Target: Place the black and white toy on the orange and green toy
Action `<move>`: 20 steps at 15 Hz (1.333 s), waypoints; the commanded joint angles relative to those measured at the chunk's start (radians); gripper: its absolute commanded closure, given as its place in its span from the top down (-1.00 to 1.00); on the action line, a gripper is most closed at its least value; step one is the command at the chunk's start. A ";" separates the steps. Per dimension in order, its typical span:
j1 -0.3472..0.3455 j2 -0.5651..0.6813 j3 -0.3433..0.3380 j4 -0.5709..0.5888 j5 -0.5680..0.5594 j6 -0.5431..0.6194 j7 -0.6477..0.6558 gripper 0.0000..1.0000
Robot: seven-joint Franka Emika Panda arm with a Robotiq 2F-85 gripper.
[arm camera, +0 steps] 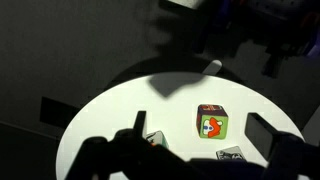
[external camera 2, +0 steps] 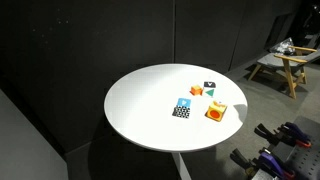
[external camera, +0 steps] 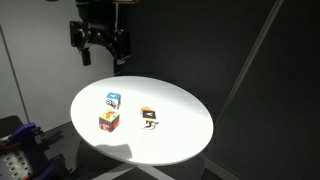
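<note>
I had the gripper (external camera: 103, 56) hanging high above the far edge of the round white table (external camera: 185, 140); its jaws stood apart and gripped nothing; in the wrist view its fingers were only dark shapes low at either side. The black and white toy (external camera: 150, 119) lay on the tabletop far below the gripper and off to one side of it, near the middle of the table; in an exterior view the black and white toy (external camera 2: 209, 87) showed a teal face, with a tiny orange cube (external camera 2: 196, 91) just beside it. The orange and green toy (external camera: 109, 122) sat upright nearer the table's edge, apart from the black and white toy; a blue and white cube (external camera: 113, 99) stood just beside it, and I could not tell whether those two touched. In the wrist view the orange and green toy (arm camera: 211, 124) sat in the lit part of the tabletop.
</note>
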 commanded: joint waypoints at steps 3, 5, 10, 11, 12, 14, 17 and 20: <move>-0.006 -0.001 0.005 0.003 0.004 -0.001 -0.003 1.00; -0.006 -0.001 0.005 0.003 0.004 -0.001 -0.003 1.00; -0.002 0.004 0.005 0.010 0.007 0.003 -0.004 1.00; 0.000 0.008 0.005 0.014 0.010 0.003 -0.004 1.00; 0.004 0.012 0.006 0.019 0.013 0.003 -0.006 1.00; 0.012 0.017 0.008 0.025 0.017 0.006 -0.011 1.00; 0.033 0.021 0.017 0.033 0.021 0.012 -0.018 1.00; 0.055 0.028 0.029 0.048 0.026 0.016 -0.018 1.00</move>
